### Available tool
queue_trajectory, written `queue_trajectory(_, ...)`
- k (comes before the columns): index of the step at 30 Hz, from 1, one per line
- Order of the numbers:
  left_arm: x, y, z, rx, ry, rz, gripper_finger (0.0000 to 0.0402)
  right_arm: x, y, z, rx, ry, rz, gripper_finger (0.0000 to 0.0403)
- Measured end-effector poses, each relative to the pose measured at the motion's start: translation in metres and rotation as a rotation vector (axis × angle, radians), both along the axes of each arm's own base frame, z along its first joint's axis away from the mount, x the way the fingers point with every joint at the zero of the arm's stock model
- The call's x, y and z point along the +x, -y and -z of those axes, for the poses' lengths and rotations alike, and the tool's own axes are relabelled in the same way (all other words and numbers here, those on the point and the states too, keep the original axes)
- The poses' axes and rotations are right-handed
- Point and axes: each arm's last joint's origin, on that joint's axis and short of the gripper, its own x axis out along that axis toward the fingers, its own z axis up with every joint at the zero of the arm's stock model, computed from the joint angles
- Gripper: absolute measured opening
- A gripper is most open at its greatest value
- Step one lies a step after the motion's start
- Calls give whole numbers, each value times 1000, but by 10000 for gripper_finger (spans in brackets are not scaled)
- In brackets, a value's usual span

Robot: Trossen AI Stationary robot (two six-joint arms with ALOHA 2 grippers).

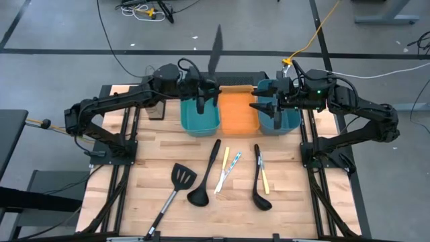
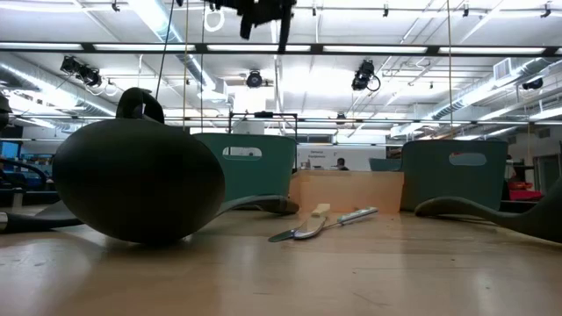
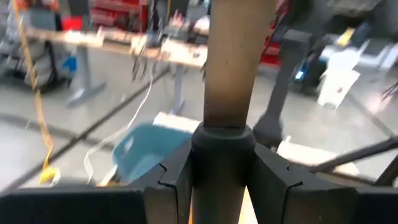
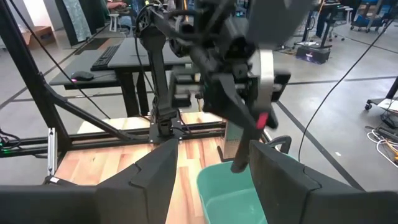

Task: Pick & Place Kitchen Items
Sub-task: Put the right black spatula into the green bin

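My left end effector (image 1: 203, 89) is clamped on a black utensil's handle (image 1: 215, 50), holding it up above the left teal bin (image 1: 199, 117). My right end effector (image 1: 263, 105) hangs with fingers apart over the right teal bin (image 1: 285, 121); I see the other utensils (image 1: 201, 181) lying on the worktop (image 1: 295, 202).

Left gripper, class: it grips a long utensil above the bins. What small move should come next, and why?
Probably lower it. The left gripper holds the utensil by its handle above the left teal bin, not yet inside, so easing down before opening seems sensible.
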Motion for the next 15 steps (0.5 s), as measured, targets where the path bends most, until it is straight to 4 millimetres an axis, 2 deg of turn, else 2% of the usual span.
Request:
queue_trajectory(5, -3, -3, 12, -39, -116, -52, 123, 0, 0, 0, 0, 0, 0, 206)
queue_trajectory(15, -12, -17, 21, -119, -204, -139, 123, 0, 0, 0, 0, 0, 0, 206)
